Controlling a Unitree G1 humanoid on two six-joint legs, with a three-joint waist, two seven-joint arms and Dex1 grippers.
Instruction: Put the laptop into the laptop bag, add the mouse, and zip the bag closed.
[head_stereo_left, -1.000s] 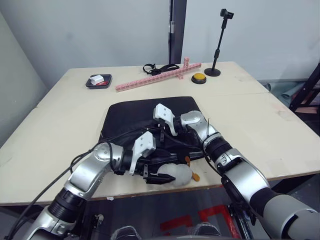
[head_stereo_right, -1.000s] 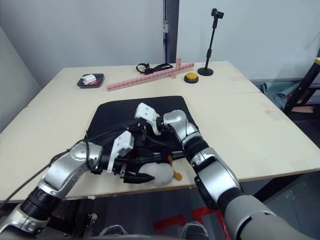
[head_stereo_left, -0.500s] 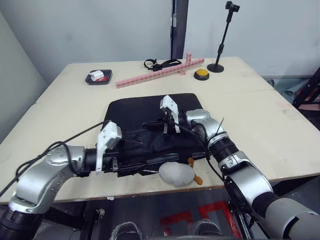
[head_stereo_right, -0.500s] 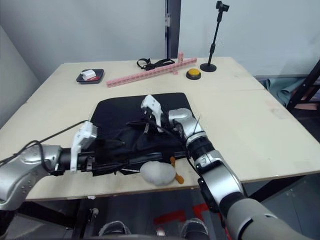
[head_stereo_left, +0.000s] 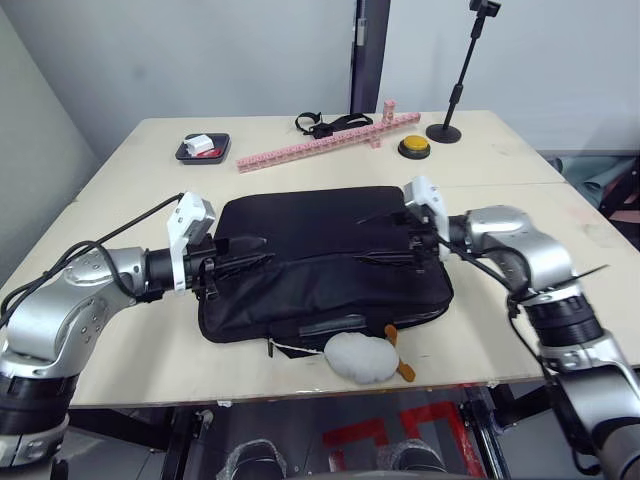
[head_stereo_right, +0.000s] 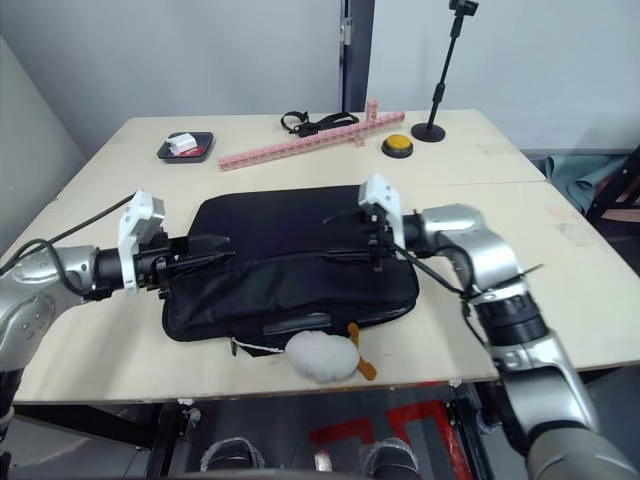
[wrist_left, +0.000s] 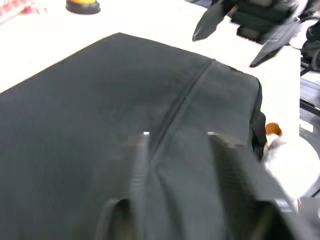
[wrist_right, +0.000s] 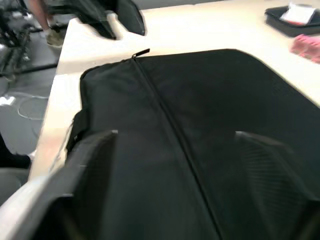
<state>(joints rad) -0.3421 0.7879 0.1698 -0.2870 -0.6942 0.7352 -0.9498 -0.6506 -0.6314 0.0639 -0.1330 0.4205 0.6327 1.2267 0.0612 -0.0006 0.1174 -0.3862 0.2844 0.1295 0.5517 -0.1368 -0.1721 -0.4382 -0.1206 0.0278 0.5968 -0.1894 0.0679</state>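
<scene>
The black bag (head_stereo_left: 325, 265) lies flat in the middle of the table (head_stereo_left: 120, 210), and its zip line runs shut along the top. The left hand (head_stereo_left: 245, 250) is at the bag's left end and the right hand (head_stereo_left: 385, 240) is at its right end, both with fingers spread apart and holding nothing. A white lump (head_stereo_left: 360, 357) sits at the table's near edge, touching the front of the bag.
</scene>
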